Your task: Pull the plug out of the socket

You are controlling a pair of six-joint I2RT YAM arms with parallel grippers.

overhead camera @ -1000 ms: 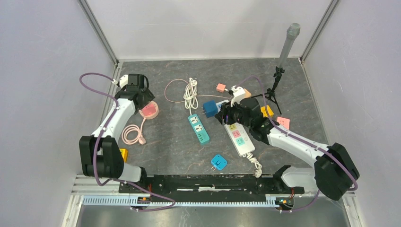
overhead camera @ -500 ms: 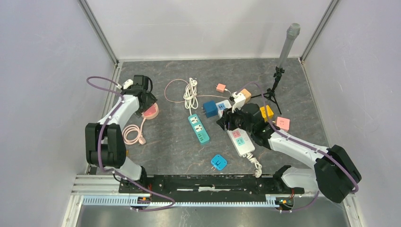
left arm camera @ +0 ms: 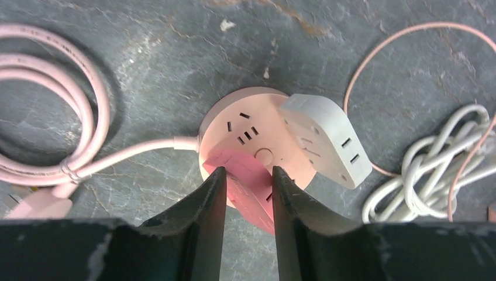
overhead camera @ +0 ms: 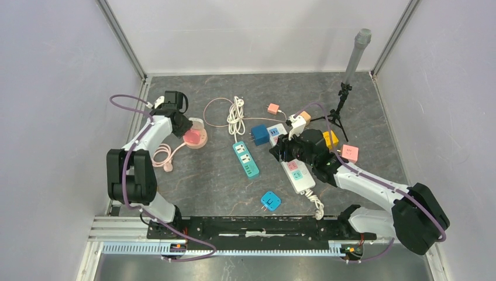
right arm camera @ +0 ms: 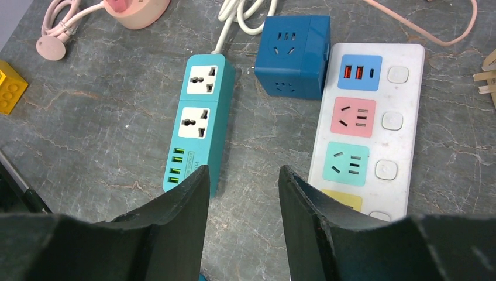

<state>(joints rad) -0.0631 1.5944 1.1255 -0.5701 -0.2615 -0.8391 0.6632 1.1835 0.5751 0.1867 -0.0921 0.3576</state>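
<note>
A round pink socket [left arm camera: 251, 126] lies on the dark stone table, its pink cord [left arm camera: 146, 149] running off to the left. Two plugs sit in it: a flat pink plug [left arm camera: 248, 187] on the near side and a white plug [left arm camera: 324, 137] on the right. My left gripper [left arm camera: 248, 171] is shut on the pink plug, one finger pressed against each of its sides. From above, the socket [overhead camera: 197, 138] sits just right of the left gripper [overhead camera: 183, 126]. My right gripper [right arm camera: 243, 170] hangs open over bare table, holding nothing.
A teal power strip [right arm camera: 202, 120], a blue cube socket [right arm camera: 292, 55] lie to the left of the right arm, and a white power strip [right arm camera: 365, 129] lies under it. A coiled white cable [overhead camera: 236, 117], a small blue adapter [overhead camera: 270, 201] and a black tripod [overhead camera: 338, 111] are nearby. Walls close three sides.
The left jaws have closed from wide open onto the pink plug. The round socket has slid a little to the right, and its coiled cord has shifted back and slightly left. The right arm has barely moved.
</note>
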